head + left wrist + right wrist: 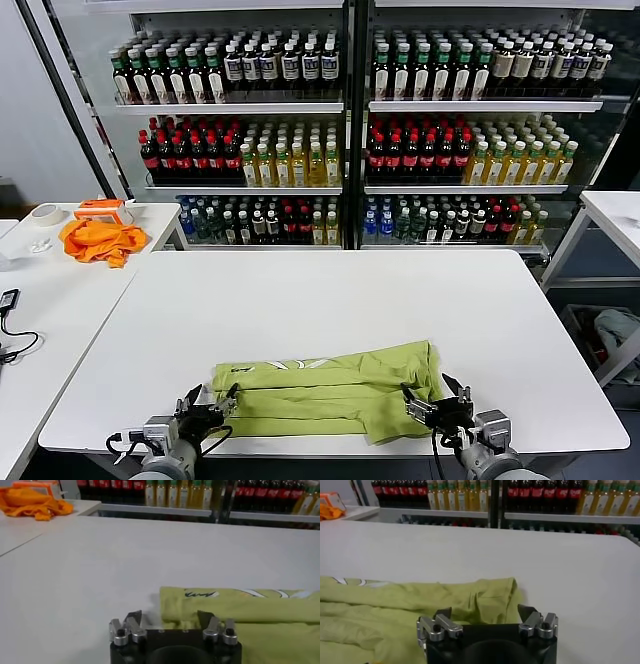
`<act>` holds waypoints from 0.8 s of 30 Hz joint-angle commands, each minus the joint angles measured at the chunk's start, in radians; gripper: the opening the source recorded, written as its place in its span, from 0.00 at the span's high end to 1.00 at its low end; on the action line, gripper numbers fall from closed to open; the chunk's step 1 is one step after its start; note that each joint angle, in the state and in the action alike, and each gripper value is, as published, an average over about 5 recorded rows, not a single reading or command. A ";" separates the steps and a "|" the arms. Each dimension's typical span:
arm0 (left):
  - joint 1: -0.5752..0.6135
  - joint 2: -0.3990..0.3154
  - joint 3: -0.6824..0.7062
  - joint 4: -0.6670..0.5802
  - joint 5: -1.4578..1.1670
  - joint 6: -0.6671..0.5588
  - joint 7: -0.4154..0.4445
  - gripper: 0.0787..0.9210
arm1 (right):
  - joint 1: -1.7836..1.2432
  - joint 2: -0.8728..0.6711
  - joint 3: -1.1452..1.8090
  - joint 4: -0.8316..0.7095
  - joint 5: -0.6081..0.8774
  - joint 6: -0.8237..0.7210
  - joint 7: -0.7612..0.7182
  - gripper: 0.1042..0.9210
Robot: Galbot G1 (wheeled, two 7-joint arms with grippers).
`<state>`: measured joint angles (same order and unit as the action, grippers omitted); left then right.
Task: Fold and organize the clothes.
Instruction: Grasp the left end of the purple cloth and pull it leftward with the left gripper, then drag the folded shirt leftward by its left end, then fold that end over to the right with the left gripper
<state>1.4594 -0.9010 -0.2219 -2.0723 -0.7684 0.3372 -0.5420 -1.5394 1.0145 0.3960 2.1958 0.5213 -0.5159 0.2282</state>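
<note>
The lime yellow-green T-shirt (330, 390) lies folded into a long band near the front edge of the white table (330, 300), with white lettering showing along its far edge. My left gripper (208, 405) is open and empty at the shirt's left end, low over the table. My right gripper (432, 397) is open and empty over the shirt's right end. In the left wrist view the shirt (245, 612) lies just ahead of the open left gripper (170, 617). In the right wrist view the shirt (420, 605) lies under and ahead of the open right gripper (485, 614).
A bright orange cloth (100, 240) and a roll of tape (45, 213) lie on a side table at the far left. Shelves of bottles (350, 130) stand behind the table. Another white table (615, 215) stands at the right, with a bin (605, 335) below it.
</note>
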 commanded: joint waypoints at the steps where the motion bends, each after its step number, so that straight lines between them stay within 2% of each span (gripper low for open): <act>1: -0.008 -0.015 0.033 0.013 0.025 0.018 -0.009 0.37 | -0.005 0.008 0.005 0.000 -0.010 0.001 0.000 0.12; 10: 0.006 -0.035 0.057 0.034 0.085 0.011 0.012 0.68 | 0.000 0.000 0.017 0.007 -0.009 0.000 0.001 0.12; 17: -0.020 -0.037 0.021 0.042 0.101 0.012 0.038 0.91 | 0.001 -0.002 0.022 0.004 -0.008 0.001 0.000 0.12; 20: -0.025 -0.020 -0.018 0.028 0.115 0.015 0.058 0.97 | 0.008 -0.003 0.020 -0.001 -0.008 0.002 0.001 0.12; 24: -0.013 0.014 -0.096 0.007 0.132 0.030 0.082 0.97 | 0.024 -0.004 0.010 -0.009 -0.008 0.002 0.003 0.12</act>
<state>1.4462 -0.9164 -0.2276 -2.0458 -0.6720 0.3622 -0.4929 -1.5216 1.0106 0.4074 2.1884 0.5145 -0.5142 0.2307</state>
